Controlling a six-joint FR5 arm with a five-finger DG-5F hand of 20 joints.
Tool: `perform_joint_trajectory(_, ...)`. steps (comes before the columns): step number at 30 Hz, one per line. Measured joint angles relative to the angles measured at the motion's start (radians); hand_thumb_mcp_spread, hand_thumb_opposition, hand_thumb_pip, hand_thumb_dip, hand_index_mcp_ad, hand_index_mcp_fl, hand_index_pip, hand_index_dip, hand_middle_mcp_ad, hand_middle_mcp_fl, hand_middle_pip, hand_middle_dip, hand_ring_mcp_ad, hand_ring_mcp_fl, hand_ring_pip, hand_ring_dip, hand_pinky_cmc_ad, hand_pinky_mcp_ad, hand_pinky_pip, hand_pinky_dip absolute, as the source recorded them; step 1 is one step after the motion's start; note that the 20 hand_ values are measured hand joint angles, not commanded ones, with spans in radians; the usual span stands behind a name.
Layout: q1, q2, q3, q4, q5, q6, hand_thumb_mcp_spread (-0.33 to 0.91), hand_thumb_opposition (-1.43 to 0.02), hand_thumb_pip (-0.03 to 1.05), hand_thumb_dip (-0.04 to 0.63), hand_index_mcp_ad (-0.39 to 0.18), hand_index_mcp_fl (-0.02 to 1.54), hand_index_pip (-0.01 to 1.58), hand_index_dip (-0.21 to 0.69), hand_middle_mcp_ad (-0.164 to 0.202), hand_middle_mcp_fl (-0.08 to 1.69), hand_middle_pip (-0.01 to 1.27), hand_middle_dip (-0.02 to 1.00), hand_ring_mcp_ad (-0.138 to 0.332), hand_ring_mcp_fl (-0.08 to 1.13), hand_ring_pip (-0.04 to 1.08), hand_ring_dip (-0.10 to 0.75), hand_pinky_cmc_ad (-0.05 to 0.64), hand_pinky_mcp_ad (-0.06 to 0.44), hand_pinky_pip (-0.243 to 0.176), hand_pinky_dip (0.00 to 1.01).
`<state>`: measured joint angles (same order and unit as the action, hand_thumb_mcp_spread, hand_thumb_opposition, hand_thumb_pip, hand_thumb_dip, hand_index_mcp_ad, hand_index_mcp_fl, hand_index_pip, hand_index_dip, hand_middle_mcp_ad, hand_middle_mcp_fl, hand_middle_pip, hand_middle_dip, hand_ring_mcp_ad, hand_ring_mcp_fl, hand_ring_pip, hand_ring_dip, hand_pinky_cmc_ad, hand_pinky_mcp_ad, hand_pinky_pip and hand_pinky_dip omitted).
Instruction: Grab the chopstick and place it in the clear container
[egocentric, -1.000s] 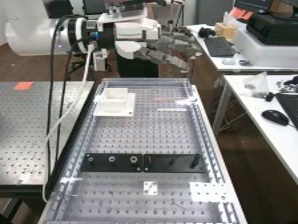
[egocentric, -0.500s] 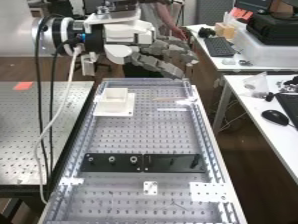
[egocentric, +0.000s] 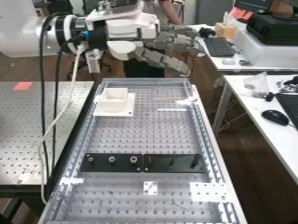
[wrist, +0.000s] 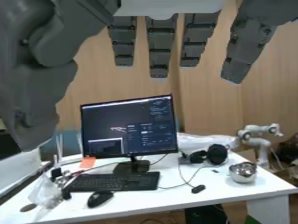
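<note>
Chopstick lies on the bench, hand half open above its far end

The chopstick, a thin tan stick, lies flat towards the far end of the perforated bench, crosswise in the high view. A white strip lies near it, on the side towards the camera, the two apart. Across from the chopstick, on the view's left, a square white container stands upright on a white plate, its mouth up.

The hand is in the air over the bench's far end, apart from both chopstick and container. Its fingers are partly curled, with nothing between them and the thumb.

Closer to the camera, two dark plates sit end to end across the bench, one with a row of round fittings. Nearer still are a small white bracket and a wider white plate with holes.

The wrist view looks onto a white desk with a monitor, a keyboard, a mouse, black headphones and a shiny metal bowl.
</note>
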<state>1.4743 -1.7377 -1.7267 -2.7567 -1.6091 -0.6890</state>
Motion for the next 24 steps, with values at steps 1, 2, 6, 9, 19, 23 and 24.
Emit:
perform_joint_trajectory(1, 0.001, 0.005, 0.0, -0.002, 0.006, 0.002, 0.18, -0.7, 0.51, 0.112, -0.115, 0.07, 0.07, 0.358, 0.052, 0.08, 0.12, 0.37, 0.11, 0.02, 0.1, 0.216, 0.443, 0.349, -0.01, 0.2)
perform_joint_trajectory(2, 0.002, 0.007, 0.0, -0.005, 0.011, 0.003, 0.18, -0.7, 0.51, 0.098, -0.115, 0.06, 0.07, 0.358, 0.051, 0.06, 0.12, 0.35, 0.106, 0.02, 0.1, 0.216, 0.443, 0.354, -0.01, 0.19)
perform_joint_trajectory(6, 0.005, 0.008, 0.001, -0.013, 0.024, 0.003, 0.18, -0.7, 0.5, 0.094, -0.119, 0.03, 0.07, 0.356, 0.052, 0.06, 0.13, 0.32, 0.133, 0.02, 0.1, 0.211, 0.443, 0.356, -0.01, 0.18)
perform_joint_trajectory(9, 0.006, 0.009, 0.001, -0.014, 0.026, 0.003, 0.16, -0.7, 0.5, 0.08, -0.119, 0.03, 0.07, 0.34, 0.059, 0.07, 0.13, 0.25, 0.134, 0.02, 0.1, 0.182, 0.443, 0.356, -0.01, 0.18)
perform_joint_trajectory(19, 0.05, 0.03, -0.013, 0.008, 0.07, -0.023, 0.17, -0.71, 0.5, 0.079, -0.126, 0.03, 0.06, 0.3, 0.065, 0.07, 0.13, 0.19, 0.134, 0.02, 0.11, 0.161, 0.443, 0.354, -0.028, 0.18)
perform_joint_trajectory(23, 0.055, 0.03, -0.024, 0.023, 0.084, -0.026, 0.17, -0.71, 0.5, 0.075, -0.117, 0.03, 0.07, 0.267, 0.065, 0.07, 0.13, 0.19, 0.134, 0.02, 0.1, 0.154, 0.443, 0.356, -0.028, 0.18)
perform_joint_trajectory(24, 0.055, 0.03, -0.026, 0.028, 0.087, -0.027, 0.17, -0.71, 0.5, 0.075, -0.117, 0.03, 0.07, 0.25, 0.068, 0.07, 0.13, 0.19, 0.134, 0.02, 0.1, 0.154, 0.443, 0.356, -0.028, 0.18)
